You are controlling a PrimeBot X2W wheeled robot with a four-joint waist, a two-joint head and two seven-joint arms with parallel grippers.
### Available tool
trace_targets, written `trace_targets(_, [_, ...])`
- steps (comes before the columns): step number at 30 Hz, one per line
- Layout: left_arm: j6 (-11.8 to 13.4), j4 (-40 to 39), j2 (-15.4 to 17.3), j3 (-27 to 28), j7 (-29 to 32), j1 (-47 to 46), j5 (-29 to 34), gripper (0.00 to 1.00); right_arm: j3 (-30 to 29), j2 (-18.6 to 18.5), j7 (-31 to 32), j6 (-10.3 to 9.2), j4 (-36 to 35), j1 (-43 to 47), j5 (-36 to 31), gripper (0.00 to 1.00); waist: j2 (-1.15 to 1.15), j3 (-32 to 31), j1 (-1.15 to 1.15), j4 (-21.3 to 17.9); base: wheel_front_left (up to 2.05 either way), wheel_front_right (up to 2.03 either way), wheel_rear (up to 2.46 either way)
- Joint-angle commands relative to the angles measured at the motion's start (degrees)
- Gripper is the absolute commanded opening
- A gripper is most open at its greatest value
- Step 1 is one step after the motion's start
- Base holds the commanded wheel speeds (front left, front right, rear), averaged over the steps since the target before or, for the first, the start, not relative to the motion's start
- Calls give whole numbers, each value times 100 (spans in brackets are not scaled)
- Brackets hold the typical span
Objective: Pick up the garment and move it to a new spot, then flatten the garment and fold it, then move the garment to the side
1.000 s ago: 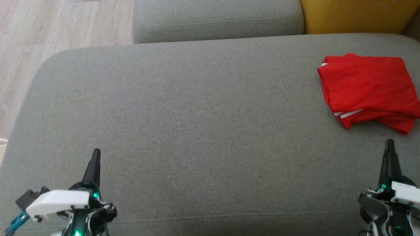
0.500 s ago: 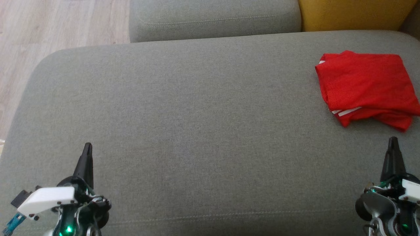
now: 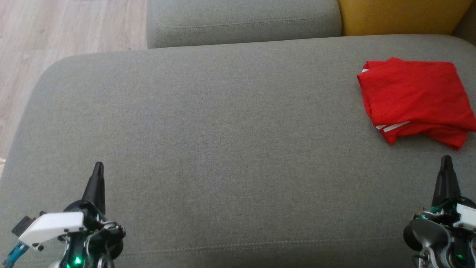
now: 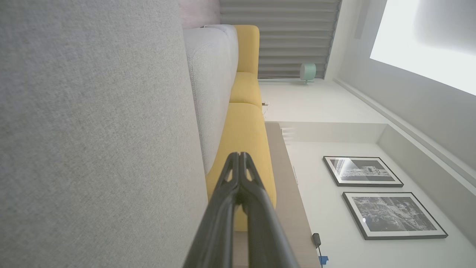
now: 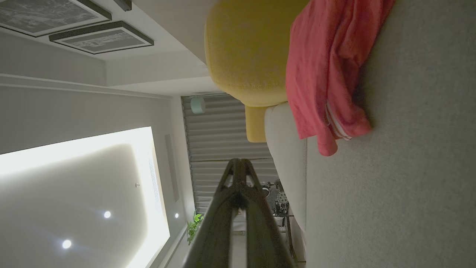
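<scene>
Your garment (image 3: 414,98) lies folded at the cushion's (image 3: 223,130) far right. Your left gripper (image 3: 98,166) and right gripper (image 3: 445,160) are both pressed together, apart from it.

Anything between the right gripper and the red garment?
No: in the head view the stretch from the right gripper to the red garment is bare grey cushion.

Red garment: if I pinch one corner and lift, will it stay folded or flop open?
Probably flops open: the red garment lies in soft, uneven layers with a rumpled near edge by its white stripes. It looks thin and light. Pushed across the grey cushion, it would likely bunch rather than slide.
</scene>
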Motion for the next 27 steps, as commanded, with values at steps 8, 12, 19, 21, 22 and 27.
trace_targets(8, [-42,-152,49,221,52,-309,21,0,93,-69,52,28,-181,-320,-9,0,0,0,0,0,0,0,0])
trace_targets(12, [-42,-151,43,230,59,-309,29,0,86,-64,58,28,-181,-320,-16,0,0,0,0,0,0,0,0])
trace_targets(19, [-42,-150,32,245,71,-310,41,0,73,-55,68,28,-180,-321,-26,0,0,0,0,0,0,0,0])
trace_targets(21, [-42,-150,29,249,74,-311,45,0,70,-52,71,28,-180,-322,-29,0,0,0,0,0,0,0,0])
trace_targets(22, [-42,-150,29,249,74,-311,45,0,70,-52,71,28,-180,-322,-29,0,0,0,0,0,0,0,0])
trace_targets(27, [-42,-150,22,259,82,-312,53,0,61,-47,77,28,-179,-322,-36,0,0,0,0,0,0,0,0])
